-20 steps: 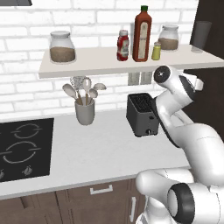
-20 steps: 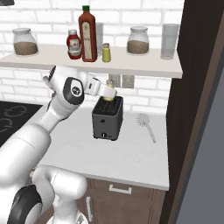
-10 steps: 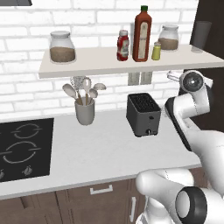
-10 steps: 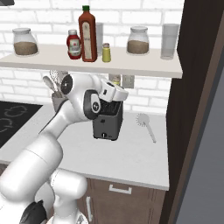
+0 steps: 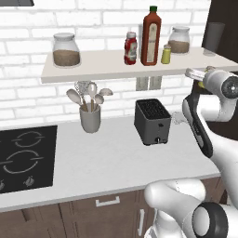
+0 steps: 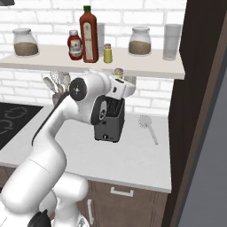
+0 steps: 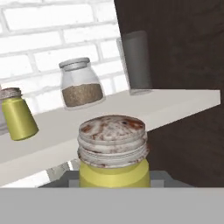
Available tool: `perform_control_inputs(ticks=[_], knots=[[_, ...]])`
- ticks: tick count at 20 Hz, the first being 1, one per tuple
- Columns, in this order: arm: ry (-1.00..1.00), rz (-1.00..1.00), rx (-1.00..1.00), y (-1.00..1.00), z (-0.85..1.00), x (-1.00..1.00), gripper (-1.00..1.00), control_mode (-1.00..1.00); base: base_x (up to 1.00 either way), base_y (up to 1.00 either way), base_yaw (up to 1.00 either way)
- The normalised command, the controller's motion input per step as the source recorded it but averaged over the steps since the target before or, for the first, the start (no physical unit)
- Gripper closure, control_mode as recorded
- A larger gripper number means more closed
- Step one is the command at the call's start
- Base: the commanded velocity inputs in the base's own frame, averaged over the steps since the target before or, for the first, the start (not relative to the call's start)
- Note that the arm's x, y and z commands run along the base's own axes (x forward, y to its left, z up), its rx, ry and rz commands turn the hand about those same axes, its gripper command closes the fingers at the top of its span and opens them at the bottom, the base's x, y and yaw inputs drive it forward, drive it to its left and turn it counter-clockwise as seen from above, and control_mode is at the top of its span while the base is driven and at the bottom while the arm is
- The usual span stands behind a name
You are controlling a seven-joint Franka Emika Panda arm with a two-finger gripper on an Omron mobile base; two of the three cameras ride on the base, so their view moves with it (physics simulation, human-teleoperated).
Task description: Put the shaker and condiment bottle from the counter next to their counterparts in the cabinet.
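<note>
My gripper (image 6: pixel 119 79) is shut on the shaker (image 7: pixel 113 148), a yellow-olive cylinder with a pale speckled cap, held upright just below and in front of the cabinet shelf (image 5: pixel 107 67) near its right part. From the left the hand (image 5: pixel 197 75) hangs beside the shelf's right end. On the shelf stand the small red condiment bottle (image 5: pixel 131 48), the tall dark-red bottle (image 5: pixel 151 36) and the twin shaker (image 5: pixel 166 54), close together. That twin shaker (image 7: pixel 17 118) stands to the left of the held one.
A glass jar (image 7: pixel 81 83) and a grey tumbler (image 7: pixel 136 61) stand on the shelf's right part, and another jar (image 5: pixel 65 49) at its left. Below are a black toaster (image 5: pixel 152 122), a utensil cup (image 5: pixel 89 116), a hob (image 5: pixel 23 153), a dish brush (image 6: pixel 146 124) and a dark tall cabinet (image 6: pixel 199 111).
The arm has swung to the right and slightly up with the shaker, from above the toaster to under the shelf's right part.
</note>
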Motion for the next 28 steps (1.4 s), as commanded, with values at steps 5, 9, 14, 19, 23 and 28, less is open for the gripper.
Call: perform_control_inputs(ticks=[5, 9, 14, 19, 23, 28], knots=[[-0.05, 0.07, -0.11, 0.00, 0.45, -0.32, 1.00, -1.00, 0.00, 0.00, 0.00], [-0.03, 0.05, -0.02, 0.00, 0.18, -0.03, 1.00, -1.00, 0.00, 0.00, 0.00], [0.00, 0.00, 0.00, 0.00, 0.00, 0.00, 1.00, -1.00, 0.00, 0.00, 0.00], [-0.01, 0.03, 0.00, 0.06, 0.08, 0.00, 1.00, -1.00, 0.00, 0.00, 0.00], [-0.02, 0.09, -0.02, 0.00, 0.28, -0.03, 1.00, -1.00, 0.00, 0.00, 0.00], [0.00, 0.17, -0.04, 0.00, 0.19, -0.01, 1.00, -1.00, 0.00, 0.00, 0.00]])
